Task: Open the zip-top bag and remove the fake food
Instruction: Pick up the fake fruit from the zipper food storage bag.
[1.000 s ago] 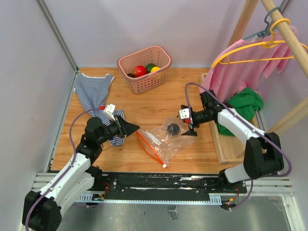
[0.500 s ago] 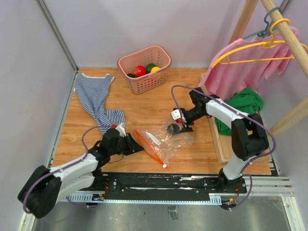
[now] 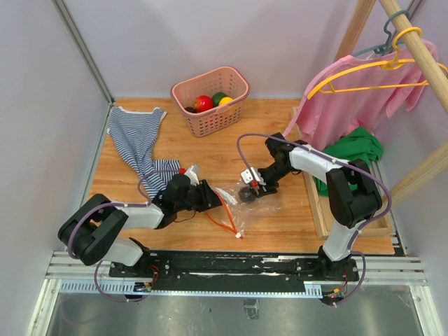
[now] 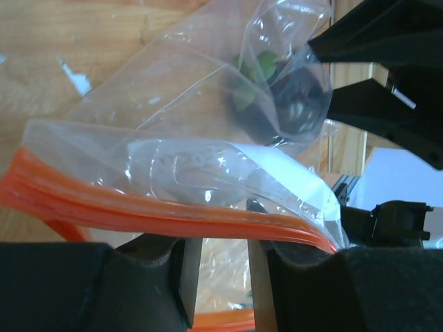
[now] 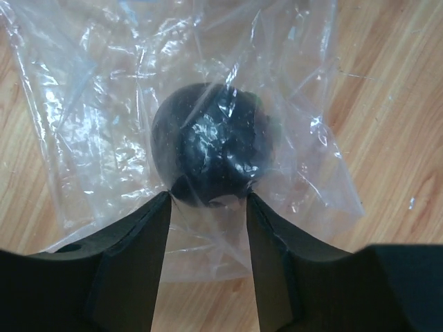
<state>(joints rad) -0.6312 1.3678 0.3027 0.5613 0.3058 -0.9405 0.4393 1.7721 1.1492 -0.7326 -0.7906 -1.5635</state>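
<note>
The clear zip-top bag (image 3: 241, 204) lies on the wooden table, its orange zip strip (image 3: 224, 212) towards the left arm. One dark, purple-black piece of fake food (image 3: 246, 194) sits inside it. My left gripper (image 3: 212, 196) lies low at the bag's mouth. In the left wrist view its jaws (image 4: 225, 238) stand apart, the zip strip (image 4: 138, 211) running across the tips and loose plastic in the gap. My right gripper (image 5: 208, 200) presses both fingertips through the plastic against the near sides of the dark fruit (image 5: 211, 142).
A pink slotted basket (image 3: 187, 87) at the back holds red, green and yellow fruits (image 3: 203, 103). A striped cloth (image 3: 136, 140) lies at the left. Pink garment (image 3: 350, 91) on a hanger, green cloth (image 3: 353, 154) and a wooden frame base (image 3: 323, 210) stand to the right.
The left arm dropped low and slid right to the bag's zip edge. The right gripper moved down onto the dark fruit and its jaws narrowed around it.
</note>
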